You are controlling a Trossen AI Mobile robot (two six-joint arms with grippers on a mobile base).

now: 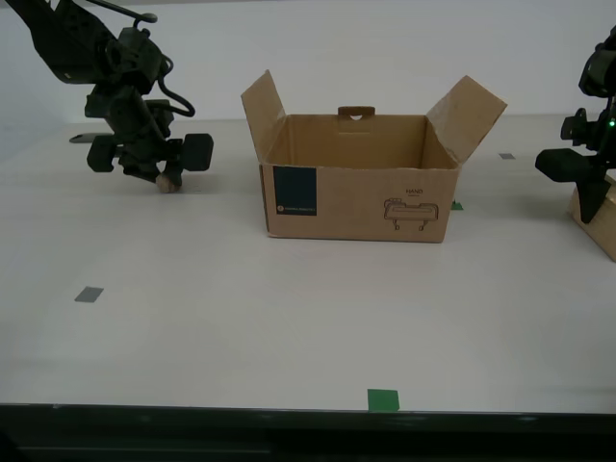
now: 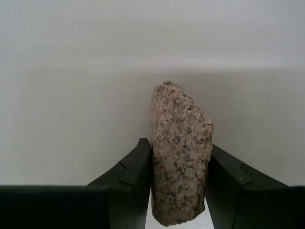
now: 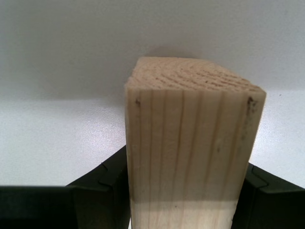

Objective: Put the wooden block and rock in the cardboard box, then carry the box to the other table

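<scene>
Cardboard box stands mid-table, nearer far edge, top open, all flaps upright or splayed outward; you get clear entry from above. Side flaps rise above box walls, so you must clear them when approaching from either side. Wide bare table lies between box and near edge, only flat tape marks there. Open table gap separates box from each gripper. Box interior looks empty.

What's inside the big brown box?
The cardboard box looks empty as far as its inner walls show, but its front wall hides the floor. The rock is between my second gripper's fingers, the wooden block in my first gripper.
</scene>
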